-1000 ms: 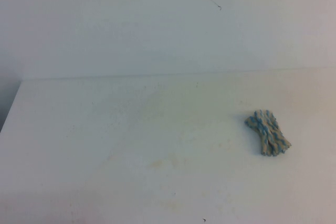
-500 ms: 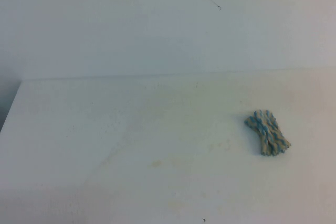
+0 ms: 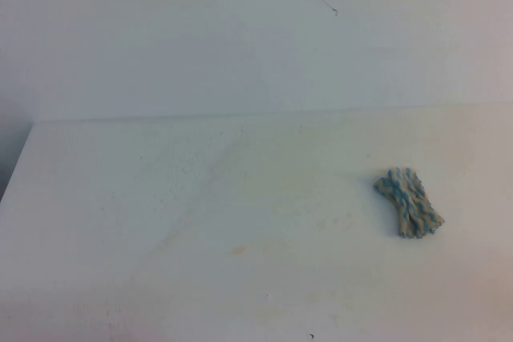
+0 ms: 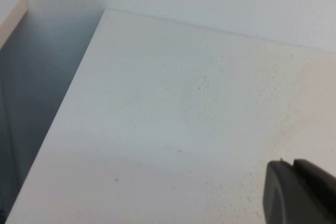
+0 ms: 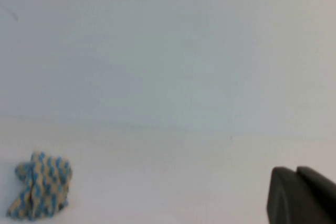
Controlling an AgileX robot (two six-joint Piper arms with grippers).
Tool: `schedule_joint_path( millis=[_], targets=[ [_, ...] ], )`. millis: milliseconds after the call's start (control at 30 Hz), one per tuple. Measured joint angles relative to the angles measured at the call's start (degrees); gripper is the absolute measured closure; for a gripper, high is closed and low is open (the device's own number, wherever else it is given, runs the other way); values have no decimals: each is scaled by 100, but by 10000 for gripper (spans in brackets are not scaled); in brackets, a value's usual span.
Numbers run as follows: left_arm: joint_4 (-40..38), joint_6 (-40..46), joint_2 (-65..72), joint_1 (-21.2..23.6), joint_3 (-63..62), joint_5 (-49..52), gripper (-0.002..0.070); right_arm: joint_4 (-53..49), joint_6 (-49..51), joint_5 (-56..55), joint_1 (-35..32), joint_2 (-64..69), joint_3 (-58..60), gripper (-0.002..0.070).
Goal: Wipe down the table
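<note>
Stillness marked the last second. In the high view we saw the crumpled blue-and-beige woven cloth (image 3: pixel 409 203) lying exactly where it had been, on the right part of the white table (image 3: pixel 120 198), and neither arm had entered that view. The faint yellowish smudges (image 3: pixel 237 250) near the table's middle looked unchanged too. We judged from this that wiping had not begun and that the cloth was yet to be picked up.

The right gripper (image 5: pixel 295 174) hung above the table's right side, well apart from the cloth, which showed low in its wrist view, with the pale wall (image 5: pixel 168 51) filling most of the picture. Its dark fingers were pressed together and held nothing. The left gripper (image 4: pixel 293 170) hovered over the table's left part, near the side edge where the surface dropped away. Its fingers likewise met along a thin seam and carried nothing. We reckoned the right arm was the nearer one to fetch the cloth, and that its fingers would have to part first.
</note>
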Motion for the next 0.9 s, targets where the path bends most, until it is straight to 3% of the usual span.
schedule_joint_path(
  millis=[267,500,900],
  targets=[
    [-21,0,0,0,0,0,674,-72,1,695,0,0,258,678],
    [-21,0,0,0,0,0,674,-458,1059,1126,0,0,258,678],
    [-21,0,0,0,0,0,674,-844,1405,1127,0,0,258,678]
  ],
)
